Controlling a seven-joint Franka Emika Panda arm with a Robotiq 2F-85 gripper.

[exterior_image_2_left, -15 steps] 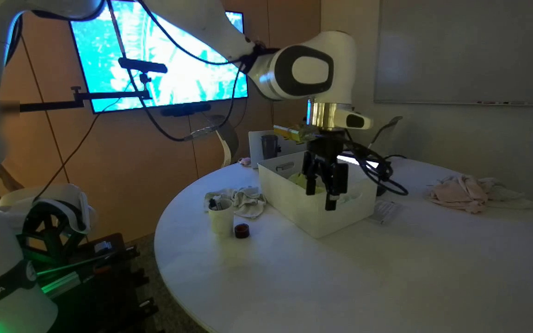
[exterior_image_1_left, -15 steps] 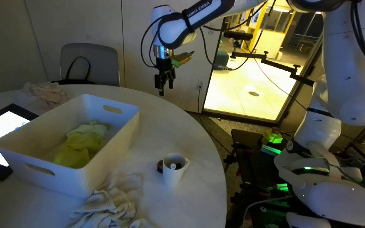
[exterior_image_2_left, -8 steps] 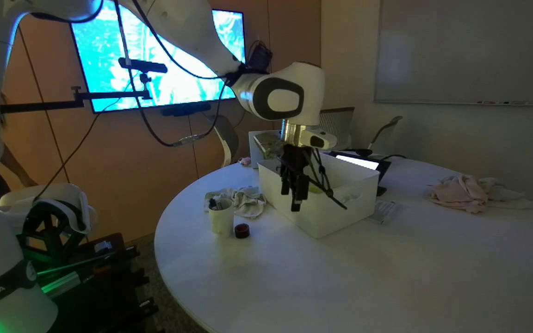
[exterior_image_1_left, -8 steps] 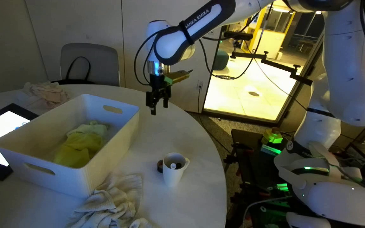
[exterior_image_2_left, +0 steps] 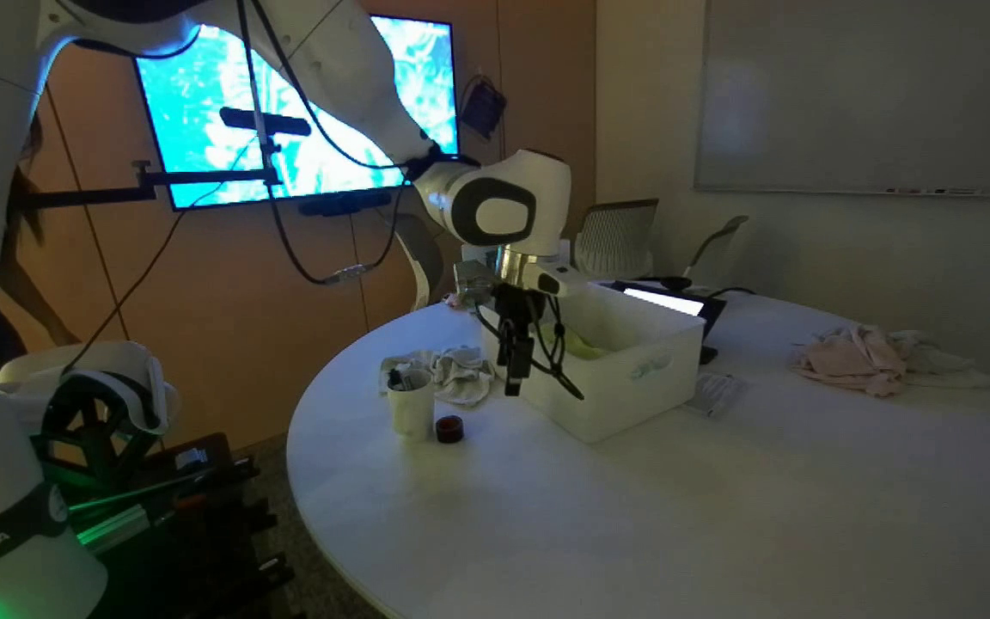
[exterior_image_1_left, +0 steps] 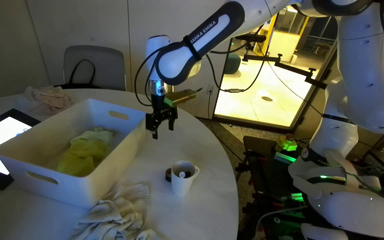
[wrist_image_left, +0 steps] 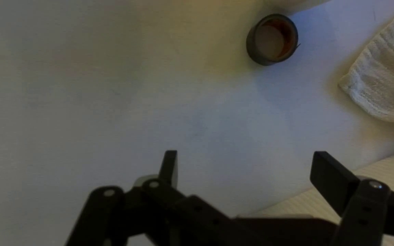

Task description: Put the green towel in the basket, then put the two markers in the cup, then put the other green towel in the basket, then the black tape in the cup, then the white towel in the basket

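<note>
Taking the black tape (wrist_image_left: 286,36) as the next pick, by my judgement. It lies flat on the bench (wrist_image_left: 197,112), hole up, just past 12 o'clock from the pincer (wrist_image_left: 245,164) in the wrist view, well apart from it. Pincer hangs above the bench, spread wide along the 9–3 line, nothing in it. Round roll, so no long axis; I see no need to turn the wrist. The cup (wrist_image_left: 296,4) stands just beyond the tape, at 1 o'clock from it; touching or not, I can't tell. The basket (wrist_image_left: 306,204) is near, at 4. I'd travel toward 12, then descend, watching that the pincer's 3 o'clock side misses the cup.
</note>
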